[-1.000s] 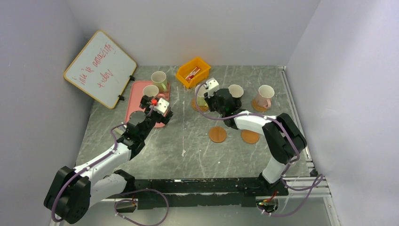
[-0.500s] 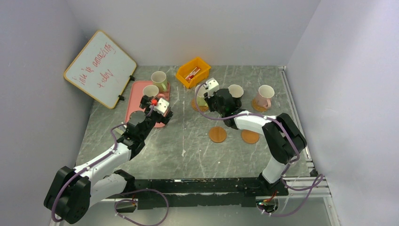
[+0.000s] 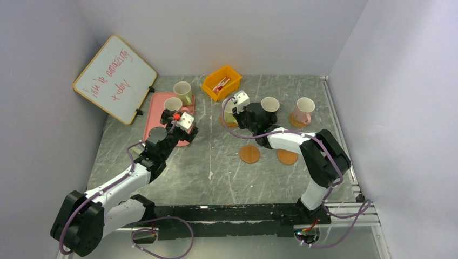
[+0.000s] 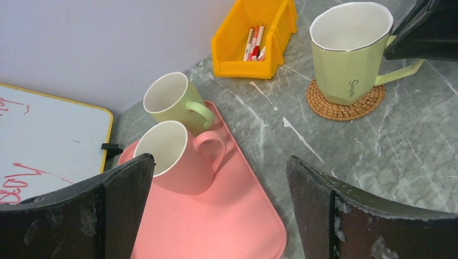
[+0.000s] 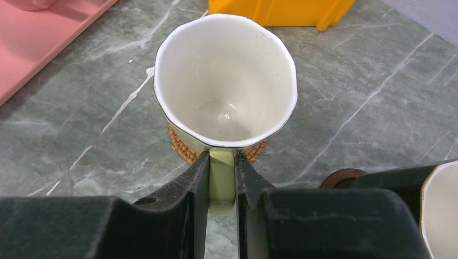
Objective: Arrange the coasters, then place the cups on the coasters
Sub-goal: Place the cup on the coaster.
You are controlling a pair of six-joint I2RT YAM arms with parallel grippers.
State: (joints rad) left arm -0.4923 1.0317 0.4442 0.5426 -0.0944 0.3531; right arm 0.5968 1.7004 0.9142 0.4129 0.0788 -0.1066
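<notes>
step: seat green mug [image 5: 224,81] on woven coaster [image 5: 181,147], worktop 12 o'clock | right tool [image 5: 221,181]: pinching handle at mug's 6 o'clock | left tool [image 4: 219,189]: spread wide | advice: check centred, part evenly, withdraw toward 6 o'clock

My right gripper [image 3: 237,113] at the pale green mug [image 3: 229,114], my left gripper [image 3: 178,123] over the pink tray [image 3: 155,116], two orange-brown coasters [image 3: 249,154] side by side nearer me.

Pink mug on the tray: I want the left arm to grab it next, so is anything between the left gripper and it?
Nothing visible does. The open left gripper faces the pink mug directly across bare pink tray; the green mug stands behind it, out of the path.
</notes>
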